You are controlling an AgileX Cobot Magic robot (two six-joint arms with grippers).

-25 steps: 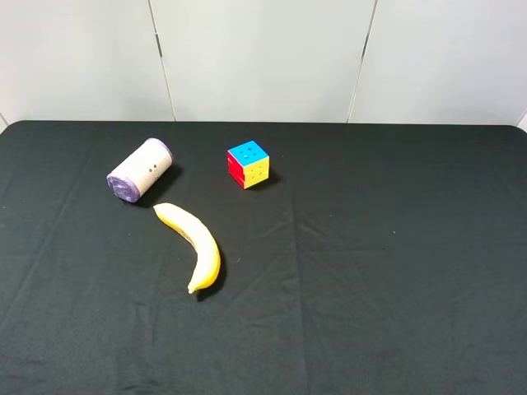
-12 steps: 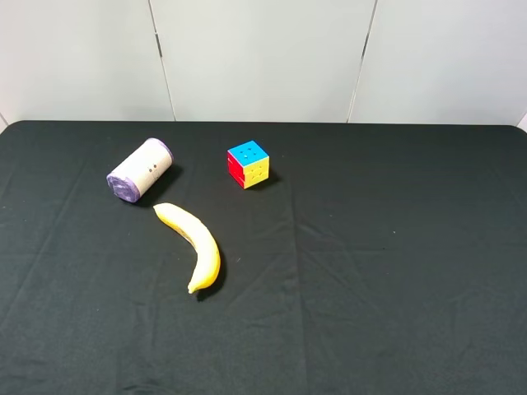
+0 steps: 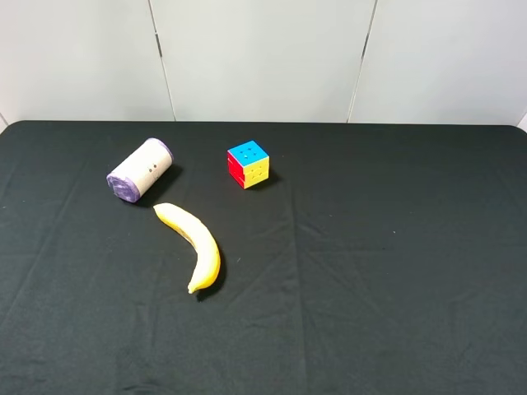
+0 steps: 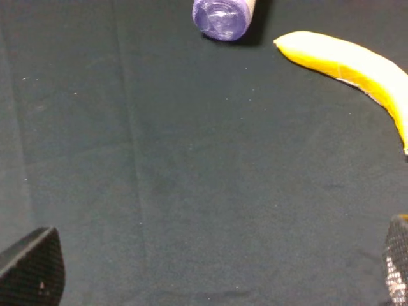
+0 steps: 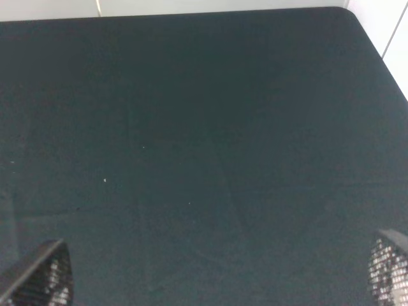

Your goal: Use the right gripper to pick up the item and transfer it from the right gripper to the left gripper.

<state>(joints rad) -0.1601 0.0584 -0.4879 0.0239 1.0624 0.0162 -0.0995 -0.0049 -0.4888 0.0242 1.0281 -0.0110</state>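
Note:
The item (image 3: 140, 169), a small cream-labelled canister with purple crinkled ends, lies on its side at the back left of the black table (image 3: 395, 247). Its purple end (image 4: 220, 17) also shows in the left wrist view. Neither arm appears in the exterior high view. The left gripper (image 4: 210, 271) is open over bare cloth, well short of the item, with only its fingertips (image 4: 32, 268) showing at the frame corners. The right gripper (image 5: 217, 271) is open too, over bare cloth well short of the table's far right corner, with one fingertip (image 5: 38, 274) in each lower corner.
A yellow banana (image 3: 193, 243) lies just in front of the item and shows in the left wrist view too as the banana (image 4: 350, 64). A multicoloured puzzle cube (image 3: 248, 164) stands at the back centre. White wall panels (image 3: 263, 58) run behind the table's far edge.

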